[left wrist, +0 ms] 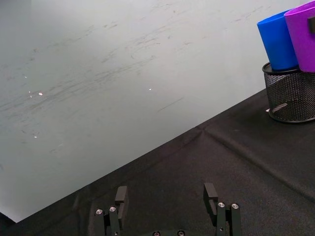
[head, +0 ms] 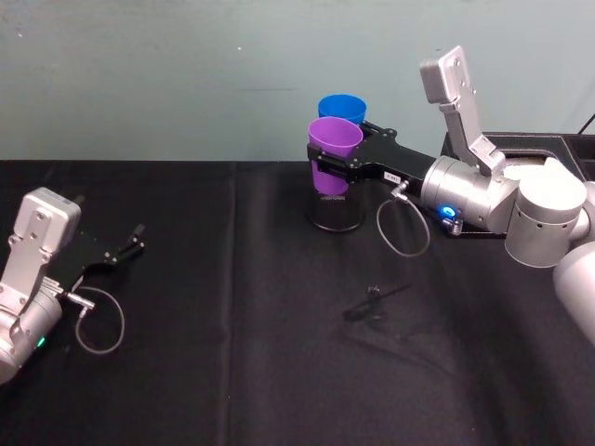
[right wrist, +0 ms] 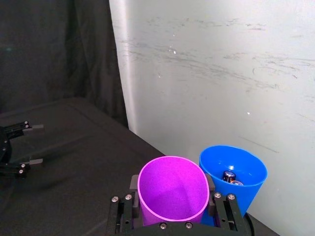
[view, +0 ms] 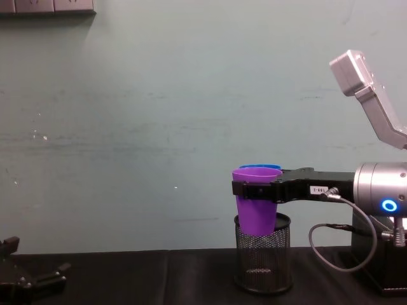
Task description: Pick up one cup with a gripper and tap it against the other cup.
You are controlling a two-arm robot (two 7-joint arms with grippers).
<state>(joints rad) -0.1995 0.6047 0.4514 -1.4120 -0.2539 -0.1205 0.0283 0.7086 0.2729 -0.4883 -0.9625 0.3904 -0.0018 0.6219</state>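
At the far middle of the tabletop (head: 232, 353), the right gripper (view: 254, 190) is clamped across the purple cup (head: 333, 139) just under its rim and holds it upright. The blue cup (head: 342, 107) stands immediately behind it, seated on top of a black wire-mesh holder (view: 262, 264). I judge the pick-up done, with the tap either under way or imminent. From the right wrist the two rims appear to meet, but I cannot confirm contact from any view.

From the chest camera the purple cup's base overlaps the holder's rim. Whether it dips inside or hangs in front I cannot tell. The blue cup is mostly screened by the purple one, and something small and dark lies inside it, unidentifiable. A faint dark mark on the cloth nearer me may be a crease or a small object.

My left gripper (head: 125, 249) rests idle at the near left, fingers spread, well apart from both cups.
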